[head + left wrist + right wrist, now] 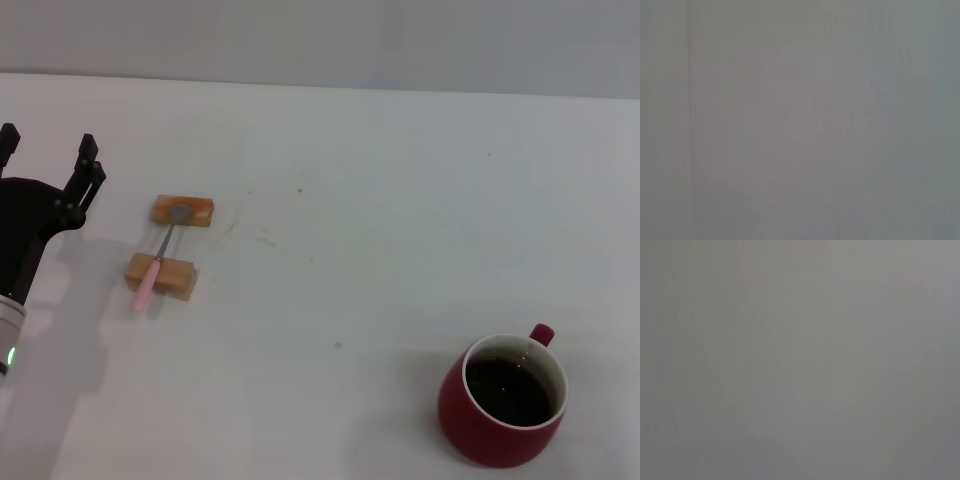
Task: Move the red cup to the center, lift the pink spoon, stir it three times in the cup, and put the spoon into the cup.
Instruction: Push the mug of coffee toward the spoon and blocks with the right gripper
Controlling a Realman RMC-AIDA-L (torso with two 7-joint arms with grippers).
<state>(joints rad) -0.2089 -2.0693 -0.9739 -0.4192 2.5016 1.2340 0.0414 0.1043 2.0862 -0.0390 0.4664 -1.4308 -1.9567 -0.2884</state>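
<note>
The red cup (pixel 502 405) stands at the near right of the white table, its small handle pointing away from me, dark liquid inside. The pink spoon (pixel 158 260) lies across two tan wooden blocks at the left, pink handle toward me and grey bowl on the far block. My left gripper (pixel 50 160) hovers at the far left edge of the head view, left of the spoon, fingers spread open with nothing between them. The right gripper is out of view. Both wrist views show only a plain grey surface.
Two tan wooden blocks (pixel 183 211) (pixel 161 276) hold the spoon off the table. The white tabletop (pixel 350 230) stretches between spoon and cup, and its far edge meets a grey wall.
</note>
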